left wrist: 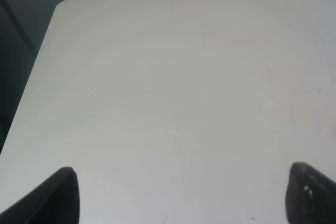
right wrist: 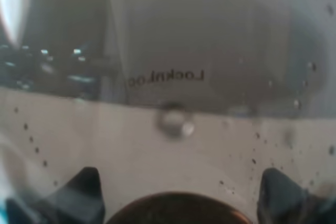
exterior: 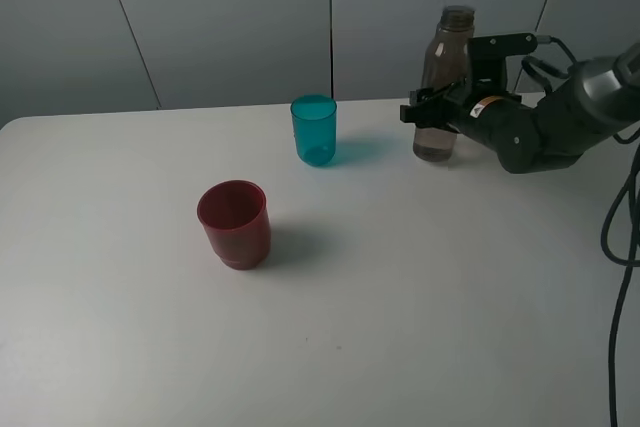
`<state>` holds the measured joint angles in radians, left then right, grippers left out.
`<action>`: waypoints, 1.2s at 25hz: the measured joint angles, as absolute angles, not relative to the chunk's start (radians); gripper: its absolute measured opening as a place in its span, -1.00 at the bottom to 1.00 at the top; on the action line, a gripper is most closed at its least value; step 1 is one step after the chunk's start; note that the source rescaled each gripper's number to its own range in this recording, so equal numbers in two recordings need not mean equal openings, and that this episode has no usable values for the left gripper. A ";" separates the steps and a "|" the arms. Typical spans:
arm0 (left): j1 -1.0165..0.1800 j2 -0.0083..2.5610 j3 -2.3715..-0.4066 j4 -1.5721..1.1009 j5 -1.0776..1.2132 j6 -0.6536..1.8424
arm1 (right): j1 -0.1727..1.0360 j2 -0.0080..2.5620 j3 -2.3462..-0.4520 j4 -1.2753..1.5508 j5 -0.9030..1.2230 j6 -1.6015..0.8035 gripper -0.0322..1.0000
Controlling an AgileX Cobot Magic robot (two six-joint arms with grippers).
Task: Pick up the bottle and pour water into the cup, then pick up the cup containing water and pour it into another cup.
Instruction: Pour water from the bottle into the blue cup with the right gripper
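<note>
- On the high camera I see the bottle (exterior: 445,57) standing upright on the white table (exterior: 400,297), at about 1 o'clock from the table's middle, near the far edge.
- My right gripper (exterior: 428,110) reaches in from 3 o'clock and sits at the bottle's lower body, with the black fingers lying against its side.
- The right wrist camera is filled by the bottle's smoky wall (right wrist: 210,40), very close, with mirrored lettering and small droplets on it. The two fingertips (right wrist: 84,187) stand apart at the frame's edge.
- I cannot tell whether that gripper is clenched on the bottle or only flanking it. The bottle's base is down on the table.
- The cup (exterior: 314,130), teal-blue, stands upright at 12 o'clock from the table's middle. The bottle is at its 3 o'clock, near but not touching.
- Another cup (exterior: 234,224), dark red, stands upright at 7 o'clock from the teal one, well apart.
- My left gripper (left wrist: 184,203) is released, with its fingers spread wide over bare table and holding nothing. I can't find it on the high camera.
</note>
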<state>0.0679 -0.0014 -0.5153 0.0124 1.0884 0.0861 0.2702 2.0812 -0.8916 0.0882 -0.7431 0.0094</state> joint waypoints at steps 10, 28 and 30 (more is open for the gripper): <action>0.068 -0.001 -0.515 0.012 1.088 0.086 | 0.375 1.996 -0.998 0.100 -0.661 -0.094 -0.86; 0.068 -0.001 -0.515 0.012 1.088 0.086 | 0.496 1.996 -1.140 0.570 -0.535 -0.734 -0.86; 0.068 -0.001 -0.515 0.012 1.088 0.086 | 0.512 1.998 -1.141 0.586 -0.535 -0.780 -0.86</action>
<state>0.0679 -0.0014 -0.5153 0.0124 1.0884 0.0861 0.5124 1.9983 -1.1414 0.5862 -0.5355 -0.7795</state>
